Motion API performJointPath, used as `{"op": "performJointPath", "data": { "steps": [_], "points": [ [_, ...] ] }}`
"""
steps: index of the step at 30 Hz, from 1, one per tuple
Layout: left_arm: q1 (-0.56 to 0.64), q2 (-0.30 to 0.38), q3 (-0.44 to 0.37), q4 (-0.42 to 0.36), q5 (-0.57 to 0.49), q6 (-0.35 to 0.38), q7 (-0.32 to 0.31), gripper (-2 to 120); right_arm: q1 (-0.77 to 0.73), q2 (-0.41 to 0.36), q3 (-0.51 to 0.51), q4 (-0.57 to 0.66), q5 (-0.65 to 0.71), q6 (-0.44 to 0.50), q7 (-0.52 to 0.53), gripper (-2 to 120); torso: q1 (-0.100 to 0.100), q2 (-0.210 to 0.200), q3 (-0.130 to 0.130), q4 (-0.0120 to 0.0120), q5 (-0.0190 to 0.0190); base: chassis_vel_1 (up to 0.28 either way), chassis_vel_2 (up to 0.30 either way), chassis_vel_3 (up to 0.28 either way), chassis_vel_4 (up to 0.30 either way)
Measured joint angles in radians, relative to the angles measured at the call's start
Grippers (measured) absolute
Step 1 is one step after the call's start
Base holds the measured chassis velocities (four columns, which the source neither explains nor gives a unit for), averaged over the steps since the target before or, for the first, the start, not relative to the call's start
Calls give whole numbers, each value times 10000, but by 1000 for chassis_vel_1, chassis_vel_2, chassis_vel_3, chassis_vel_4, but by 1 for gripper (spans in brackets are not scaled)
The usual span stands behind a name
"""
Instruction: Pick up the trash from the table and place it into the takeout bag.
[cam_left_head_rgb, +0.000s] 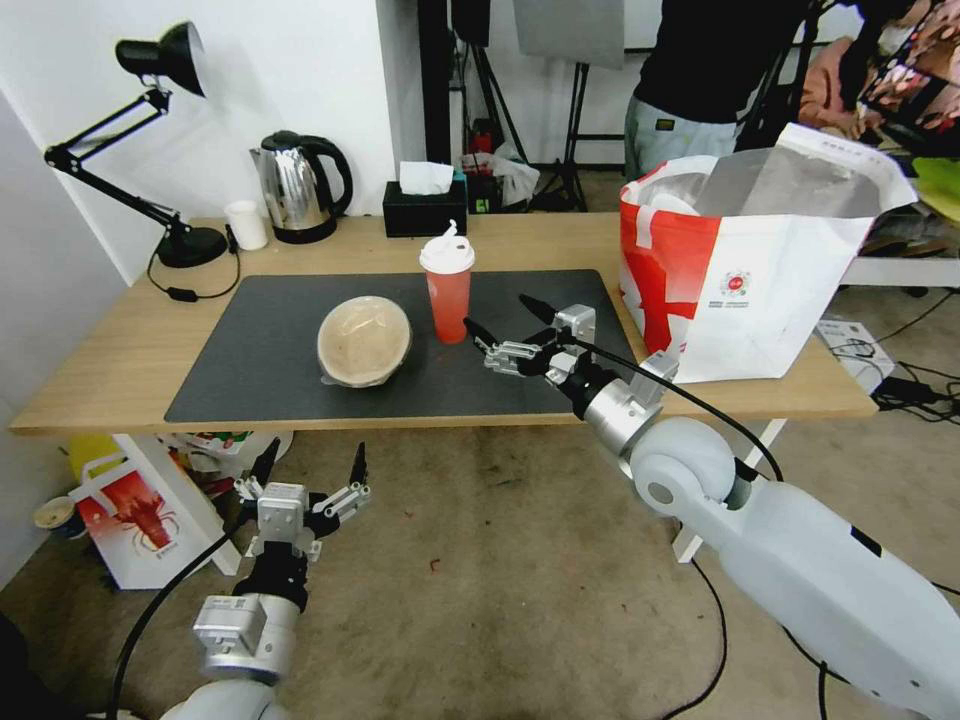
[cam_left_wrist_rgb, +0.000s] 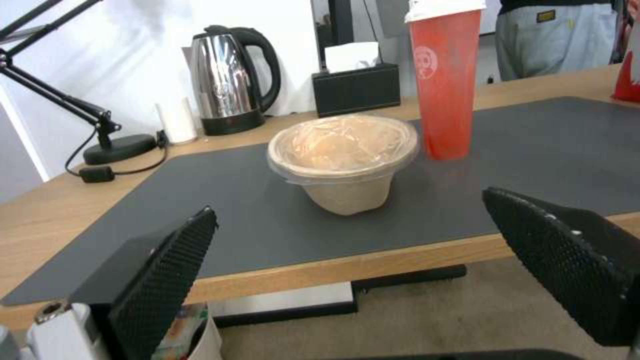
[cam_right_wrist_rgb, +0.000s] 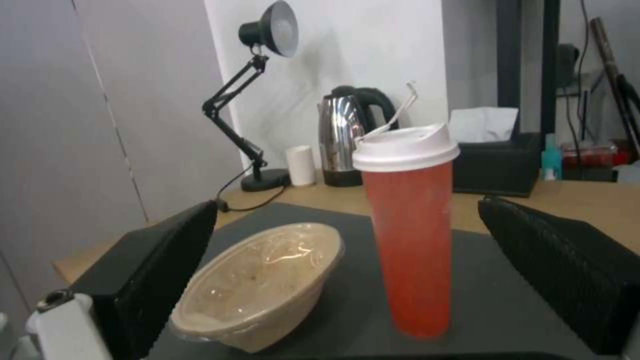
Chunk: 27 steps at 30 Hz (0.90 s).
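The table (cam_left_head_rgb: 110, 370) has the takeout bag (cam_left_head_rgb: 760, 290) at its right end. On the mat (cam_left_head_rgb: 250, 370): beige bowl (cam_left_head_rgb: 364, 340), red cup (cam_left_head_rgb: 447, 290) beside it. Right gripper (cam_left_head_rgb: 500, 318), jaws open, sits just beside the cup. Left gripper (cam_left_head_rgb: 312, 462) is in front of the table edge, jaws open.

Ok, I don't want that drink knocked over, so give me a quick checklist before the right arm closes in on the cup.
1. Right gripper open: ok, fingers spread wide.
2. Red cup upright on the dark mat, white lid on: ok.
3. Cup lined up between the fingers in the right wrist view: ok, but not yet between them.
4. Beige bowl clear of the cup: ok, a gap shows, though it is close beside.
5. Takeout bag open-topped: ok; room inside: cannot tell.
6. Left gripper out of the way: ok, open, in front of the table edge.
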Motion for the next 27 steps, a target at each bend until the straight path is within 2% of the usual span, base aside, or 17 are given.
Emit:
{"op": "performJointPath", "data": {
  "steps": [13,27],
  "points": [
    [0,0,0,0,0,0,0,100,475,404,-407,-237,204,25,95,100,0,0,0,-1,-1,0,0,0,0],
    [0,0,0,0,0,0,0,100,669,662,-400,-817,-17,-57,390,100,-1,0,0,0,0,0,0,0,0]
  ]
}}
